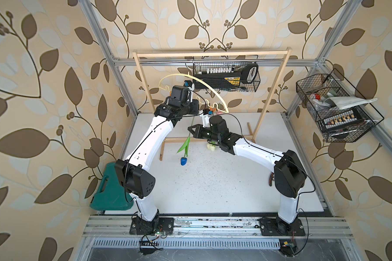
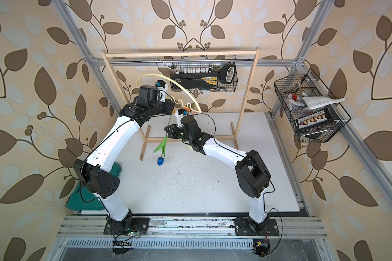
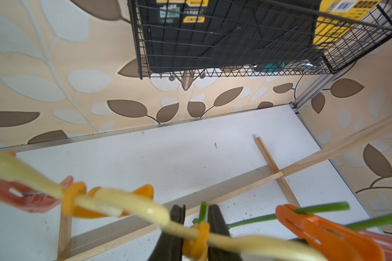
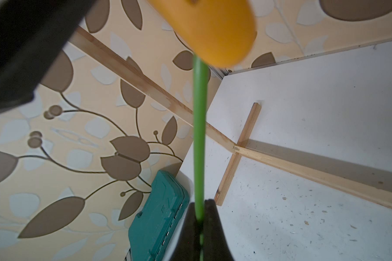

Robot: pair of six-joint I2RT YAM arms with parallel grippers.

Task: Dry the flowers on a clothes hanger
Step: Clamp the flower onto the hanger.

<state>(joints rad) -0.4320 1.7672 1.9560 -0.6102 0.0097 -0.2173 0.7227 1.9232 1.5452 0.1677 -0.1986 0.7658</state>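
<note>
White speckled table (image 1: 213,185), clothes hanger (image 3: 131,200) up at 12 o'clock. Your right gripper (image 4: 200,217) clamps the blue tulip (image 1: 183,161) mid-stem, head dangling toward 6 o'clock. The left gripper (image 3: 196,210) pinches an orange peg (image 3: 196,241). The stem looks light, bendy and slick, so hold it mid-stem, gently.

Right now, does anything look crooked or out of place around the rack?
The clothes hanger is steeply askew beneath the wooden rack: one end rides high, the pegged end dips low. The blue tulip dangling head-down looks deliberate.
</note>
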